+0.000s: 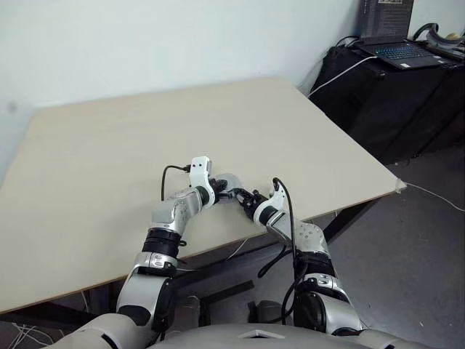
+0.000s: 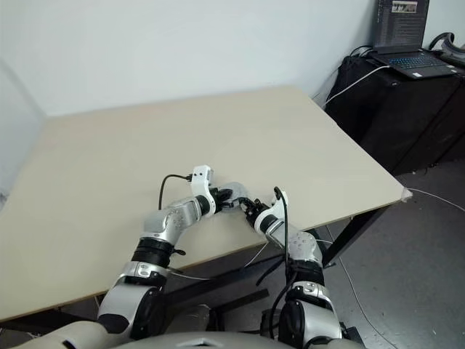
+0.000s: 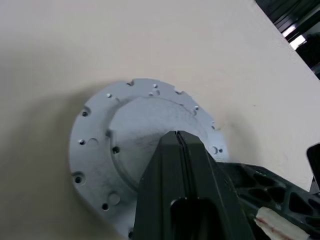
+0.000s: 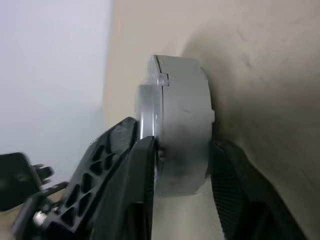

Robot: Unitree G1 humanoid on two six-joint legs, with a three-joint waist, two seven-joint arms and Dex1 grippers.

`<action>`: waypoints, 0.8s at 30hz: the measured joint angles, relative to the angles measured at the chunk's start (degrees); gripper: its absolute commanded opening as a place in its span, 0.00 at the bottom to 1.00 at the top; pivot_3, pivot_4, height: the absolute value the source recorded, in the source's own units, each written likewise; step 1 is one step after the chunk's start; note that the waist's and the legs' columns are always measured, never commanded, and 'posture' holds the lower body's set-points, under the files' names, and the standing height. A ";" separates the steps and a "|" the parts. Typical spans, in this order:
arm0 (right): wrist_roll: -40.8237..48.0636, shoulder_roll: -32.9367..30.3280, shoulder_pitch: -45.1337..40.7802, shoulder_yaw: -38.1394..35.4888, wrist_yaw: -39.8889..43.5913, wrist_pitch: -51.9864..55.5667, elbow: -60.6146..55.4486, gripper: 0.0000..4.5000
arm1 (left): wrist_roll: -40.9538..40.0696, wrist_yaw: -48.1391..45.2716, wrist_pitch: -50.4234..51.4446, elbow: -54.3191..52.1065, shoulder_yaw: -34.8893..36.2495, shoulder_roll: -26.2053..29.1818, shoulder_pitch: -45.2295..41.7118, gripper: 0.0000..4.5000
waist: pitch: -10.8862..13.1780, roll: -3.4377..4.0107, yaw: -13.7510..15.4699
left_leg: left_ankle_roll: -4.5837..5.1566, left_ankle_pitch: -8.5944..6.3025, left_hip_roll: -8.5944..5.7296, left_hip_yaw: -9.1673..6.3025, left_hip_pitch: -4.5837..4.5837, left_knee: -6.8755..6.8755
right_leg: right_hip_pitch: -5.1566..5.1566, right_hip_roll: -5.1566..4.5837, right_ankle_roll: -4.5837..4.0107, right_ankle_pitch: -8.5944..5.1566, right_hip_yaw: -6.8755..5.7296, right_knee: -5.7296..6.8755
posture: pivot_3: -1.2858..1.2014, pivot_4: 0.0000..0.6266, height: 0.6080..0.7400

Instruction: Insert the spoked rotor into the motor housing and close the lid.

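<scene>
Lid (image 3: 125,135) near table edge (image 1: 305,217)

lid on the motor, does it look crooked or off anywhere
Nothing stands out. The lid lies flat on the motor housing, with an even seam round the side. The left gripper, shut, presses on the lid; the right gripper clasps the housing's side on the table.

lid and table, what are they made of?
Lid: looks like machined metal, probably aluminium, with a matte pale-grey finish; drilled holes, a notched rim and a stepped face point that way. Table: smooth pale beige top, likely laminate or coated board; no grain is visible, so the core is uncertain.
</scene>
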 measured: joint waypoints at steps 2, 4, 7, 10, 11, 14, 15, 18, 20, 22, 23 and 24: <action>-0.01 0.00 0.04 -0.01 0.06 0.07 -0.04 0.27 | 0.02 -0.01 -0.08 0.00 0.01 -0.01 0.01 0.00 | 0.00 0.00 0.03 | 0.00 0.00 0.00 0.00 0.00 -0.03 | -0.03 -0.01 -0.02 -0.01 0.02 0.00 | 0.52 0.00 1.00; -0.01 0.01 0.14 0.00 0.16 0.48 -0.15 0.27 | 0.02 -0.01 -0.09 0.00 0.01 -0.01 0.02 0.00 | 0.00 -0.01 0.04 | 0.00 0.00 0.00 0.00 0.00 -0.07 | -0.05 -0.02 -0.03 -0.01 0.03 0.00 | 0.52 0.00 1.00; -0.04 0.00 0.62 0.20 0.21 1.81 -0.98 0.27 | 0.01 -0.01 -0.13 0.00 0.02 -0.01 0.03 0.00 | 0.00 0.00 0.04 | 0.00 -0.01 0.00 -0.01 0.00 -0.09 | -0.07 -0.05 -0.03 -0.01 0.04 0.02 | 0.52 0.00 1.00; -0.04 -0.03 0.94 0.27 0.47 2.69 -1.32 0.27 | 0.01 -0.01 -0.18 0.00 0.02 0.00 0.04 0.00 | -0.01 0.01 0.01 | 0.00 -0.01 0.00 -0.01 0.01 -0.11 | -0.08 -0.05 -0.04 -0.01 0.06 0.01 | 0.52 0.00 1.00; -0.04 -0.05 0.98 0.27 0.50 2.99 -1.42 0.27 | 0.02 -0.01 -0.20 0.00 0.02 0.01 0.04 0.00 | -0.01 0.01 0.01 | 0.00 -0.01 0.00 -0.01 0.01 -0.12 | -0.09 -0.05 -0.04 -0.01 0.07 0.01 | 0.52 0.00 1.00; -0.07 -0.13 1.21 0.35 0.65 3.89 -1.83 0.27 | 0.01 -0.02 -0.24 0.00 0.02 0.01 0.04 0.00 | -0.02 0.02 0.02 | 0.00 0.00 0.00 0.00 0.01 -0.16 | -0.12 -0.05 -0.06 -0.02 0.07 0.01 | 0.52 0.00 1.00; -0.09 -0.13 1.23 0.35 0.72 4.07 -1.85 0.27 | 0.01 -0.02 -0.25 0.00 0.02 0.01 0.04 0.00 | -0.02 0.02 0.01 | 0.00 0.00 0.00 0.00 0.01 -0.17 | -0.12 -0.04 -0.07 -0.02 0.08 0.01 | 0.52 0.00 1.00; -0.17 -0.12 1.38 0.35 0.88 4.55 -2.00 0.27 | 0.01 -0.02 -0.25 -0.03 0.02 0.03 0.07 0.00 | -0.03 0.03 0.01 | 0.00 0.00 0.00 0.00 0.01 -0.17 | -0.12 -0.04 -0.07 -0.03 0.08 0.01 | 0.52 0.00 1.00; -0.25 -0.06 1.47 0.35 0.97 4.72 -2.09 0.27 | 0.00 -0.02 -0.25 -0.27 0.02 0.04 0.26 0.00 | -0.03 0.04 -0.01 | 0.00 0.00 0.00 0.00 0.01 -0.16 | -0.12 -0.04 -0.07 -0.03 0.08 0.01 | 0.52 0.00 1.00; -0.29 0.05 1.55 0.43 1.03 4.85 -2.21 0.27 | -0.13 0.00 -0.20 -1.59 0.02 0.03 1.09 0.00 | -0.03 0.04 -0.07 | 0.00 0.00 0.00 -0.01 0.01 -0.17 | -0.14 -0.04 -0.07 -0.03 0.11 0.01 | 0.52 0.00 1.00; -0.29 0.10 1.67 0.43 1.10 4.89 -2.34 0.27 | -0.27 0.01 -0.19 -2.34 0.04 0.03 1.73 0.00 | -0.03 0.04 -0.08 | 0.00 0.00 0.00 0.00 0.01 -0.18 | -0.14 -0.04 -0.07 -0.03 0.12 0.01 | 0.52 0.00 1.00; -0.29 0.12 1.74 0.44 1.18 4.90 -2.42 0.27 | -0.36 0.01 -0.21 -3.10 0.06 0.02 2.32 0.00 | -0.03 0.04 -0.08 | 0.00 0.00 0.00 0.00 0.01 -0.19 | -0.15 -0.04 -0.08 -0.03 0.12 0.01 | 0.52 0.00 1.00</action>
